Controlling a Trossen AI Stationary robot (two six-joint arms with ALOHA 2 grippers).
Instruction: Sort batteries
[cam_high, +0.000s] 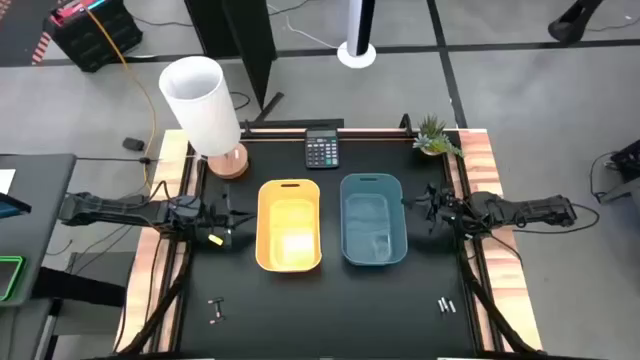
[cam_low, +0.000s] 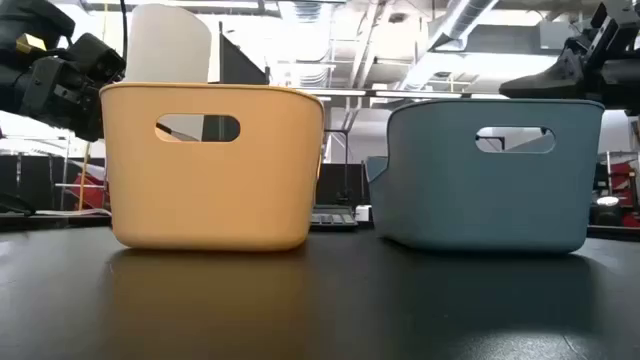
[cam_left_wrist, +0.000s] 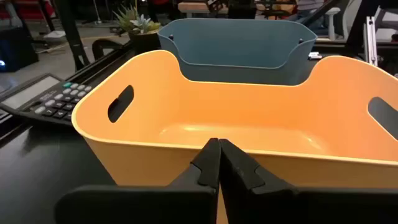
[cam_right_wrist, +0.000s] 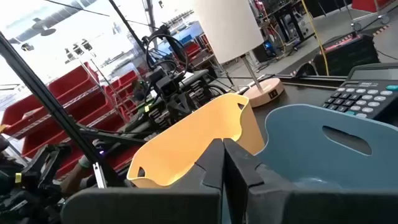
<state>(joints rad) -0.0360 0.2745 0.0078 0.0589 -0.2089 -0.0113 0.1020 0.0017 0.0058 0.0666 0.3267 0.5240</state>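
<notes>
Six batteries (cam_high: 446, 305) lie well apart from both grippers.

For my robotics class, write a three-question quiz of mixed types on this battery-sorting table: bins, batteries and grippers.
1. True or false: the yellow bin stands on the left arm's side of the blue bin.
2. Multiple choice: where do the batteries lie in the high view? A) inside the yellow bin B) on the calculator C) on the table near its front edge
3. Fill in: the left gripper has its fingers ____.

Key
1. True.
2. C: three batteries lie front left, another three batteries front right.
3. Shut, holding nothing; the right gripper beside the blue bin is shut too.
</notes>
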